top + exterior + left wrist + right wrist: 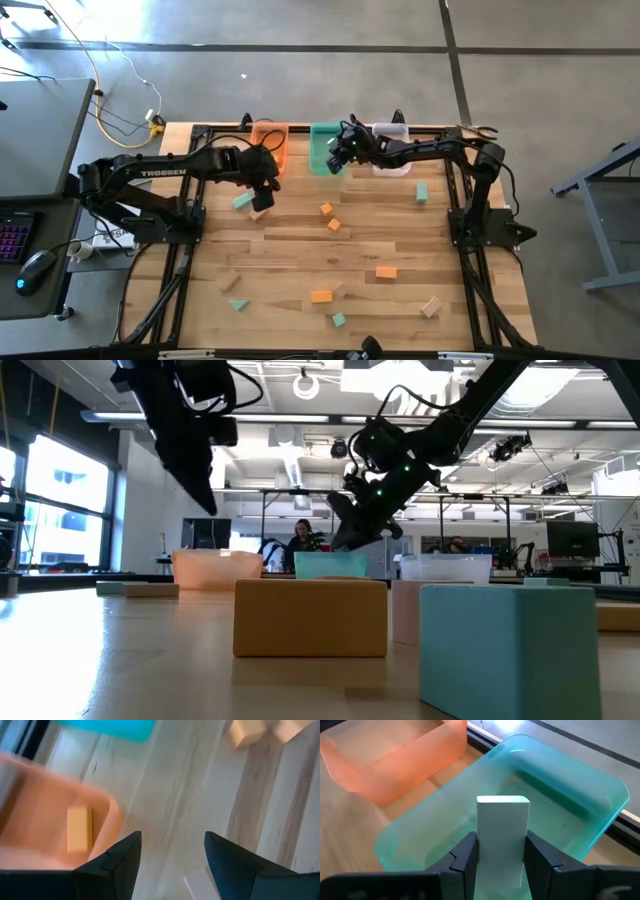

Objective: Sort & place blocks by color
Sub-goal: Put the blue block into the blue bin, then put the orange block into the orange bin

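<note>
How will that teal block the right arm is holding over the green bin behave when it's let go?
The block looks rigid, with flat faces, so it should drop cleanly from the right gripper. It stands upright over the green bin, so it will probably tip onto a side. It cannot roll, and looks light enough not to shift the bin.

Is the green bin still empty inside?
Yes, the right wrist view shows the green bin with a bare floor; the teal block sits clamped in the jaws above it.
</note>
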Robot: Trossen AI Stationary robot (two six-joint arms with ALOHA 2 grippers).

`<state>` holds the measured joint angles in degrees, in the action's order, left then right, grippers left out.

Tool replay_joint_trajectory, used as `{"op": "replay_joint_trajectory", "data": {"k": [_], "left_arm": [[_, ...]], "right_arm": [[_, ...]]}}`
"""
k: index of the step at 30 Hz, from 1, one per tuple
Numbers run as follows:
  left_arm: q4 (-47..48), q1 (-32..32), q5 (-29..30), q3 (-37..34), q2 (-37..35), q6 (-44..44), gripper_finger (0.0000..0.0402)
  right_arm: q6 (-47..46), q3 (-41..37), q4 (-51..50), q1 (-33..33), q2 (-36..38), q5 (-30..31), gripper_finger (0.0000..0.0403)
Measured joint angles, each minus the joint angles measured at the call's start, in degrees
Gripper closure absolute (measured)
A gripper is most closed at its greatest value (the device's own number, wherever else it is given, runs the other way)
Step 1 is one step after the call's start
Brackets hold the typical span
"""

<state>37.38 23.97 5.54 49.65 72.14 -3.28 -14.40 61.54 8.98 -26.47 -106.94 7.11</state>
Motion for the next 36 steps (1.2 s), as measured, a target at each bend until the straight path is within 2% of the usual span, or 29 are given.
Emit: {"op": "replay_joint_trajectory", "data": {"k": [8, 16, 28, 36], "left_arm": [[-11.9, 0.0, -0.6, 0.0, 0.1, -8.8, 0.0197], [-23.6, 0.0, -3.8, 0.0, 0.1, -15.6, 0.0197], [-24.7, 0.0, -3.9, 0.0, 0.1, -18.6, 0.0197], [-24.8, 0.0, -3.4, 0.0, 0.1, -17.7, 0.0178]], "right_arm": [[-0.8, 0.0, -0.1, -0.2, 0.0, -0.3, 0.0292], [-0.2, 0.0, -0.1, -0.2, 0.0, -1.6, 0.0284], [-2.0, 0.0, -0.1, -0.1, 0.0, -1.6, 0.0206], [-1.7, 0.0, -0.1, -0.1, 2.4, -2.2, 0.0199]]}}
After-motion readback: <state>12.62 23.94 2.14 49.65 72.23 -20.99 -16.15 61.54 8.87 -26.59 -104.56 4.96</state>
